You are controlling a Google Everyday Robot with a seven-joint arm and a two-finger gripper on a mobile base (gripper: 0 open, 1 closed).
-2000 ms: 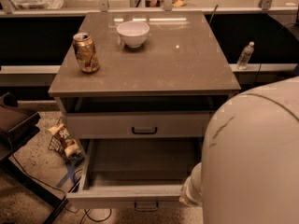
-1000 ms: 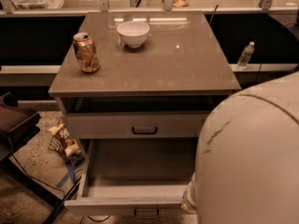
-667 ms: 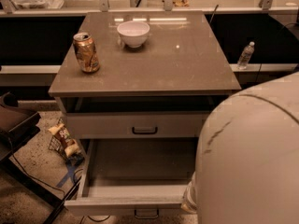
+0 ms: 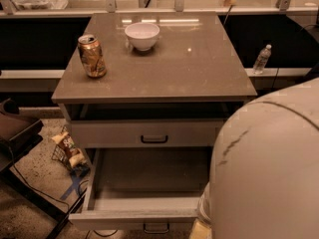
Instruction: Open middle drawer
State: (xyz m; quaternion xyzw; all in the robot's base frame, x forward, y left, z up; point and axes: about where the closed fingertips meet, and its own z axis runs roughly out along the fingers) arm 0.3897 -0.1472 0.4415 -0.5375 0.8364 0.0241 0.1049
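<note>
The middle drawer (image 4: 133,215) is pulled far out of the cabinet, and its empty inside (image 4: 149,173) shows. Its small black handle (image 4: 156,228) is at the bottom edge of the view. Above it the top drawer (image 4: 109,133) is closed, with its black handle (image 4: 154,139) at centre. The bottom drawer is out of view. My gripper is mostly hidden behind my big white arm shell (image 4: 269,168), which fills the lower right. A pale arm part (image 4: 203,212) sits by the right end of the open drawer's front.
On the brown cabinet top (image 4: 199,68) stand a soda can (image 4: 92,56) at the left and a white bowl (image 4: 142,35) at the back. A water bottle (image 4: 261,59) stands on the ledge to the right. A snack bag (image 4: 69,151), cables and a dark stand (image 4: 15,128) are at the left.
The middle drawer's front has come a little further out toward the camera, and my arm shell has shifted slightly left. My gripper has just opened.
</note>
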